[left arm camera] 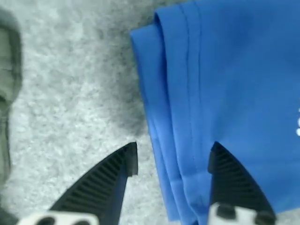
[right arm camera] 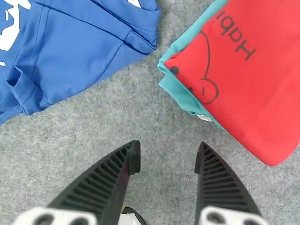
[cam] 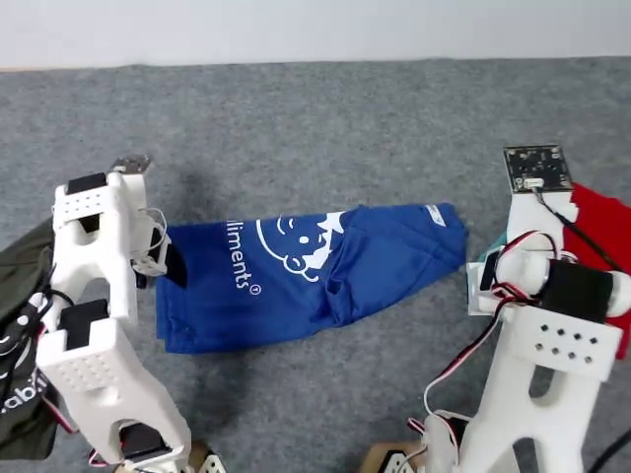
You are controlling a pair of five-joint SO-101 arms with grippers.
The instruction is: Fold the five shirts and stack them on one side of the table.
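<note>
Blue shirt (cam: 306,271) lies mid-table on grey felt cover (cam: 315,108), roughly folded lengthwise, white print up, one end bunched w/ creases. L gripper (left arm camera: 174,152) sits at the shirt's hem end, jaws spread wide. One finger (left arm camera: 234,178) is over the blue fabric, the other over bare cover just beside the hem edge; can't tell if either touches cloth. R gripper (right arm camera: 166,157) hangs off the shirt's opposite end, jaws likewise spread, over bare cover in the gap btw blue shirt and red shirt (right arm camera: 248,70). Red shirt lies folded, near but apart from the blue one, dark print up. It sits on a teal shirt (right arm camera: 174,89) whose edge peeks out on the side facing the blue shirt. Dark olive shirt (cam: 22,261) lies crumpled beyond the L gripper, apart from the blue shirt.
</note>
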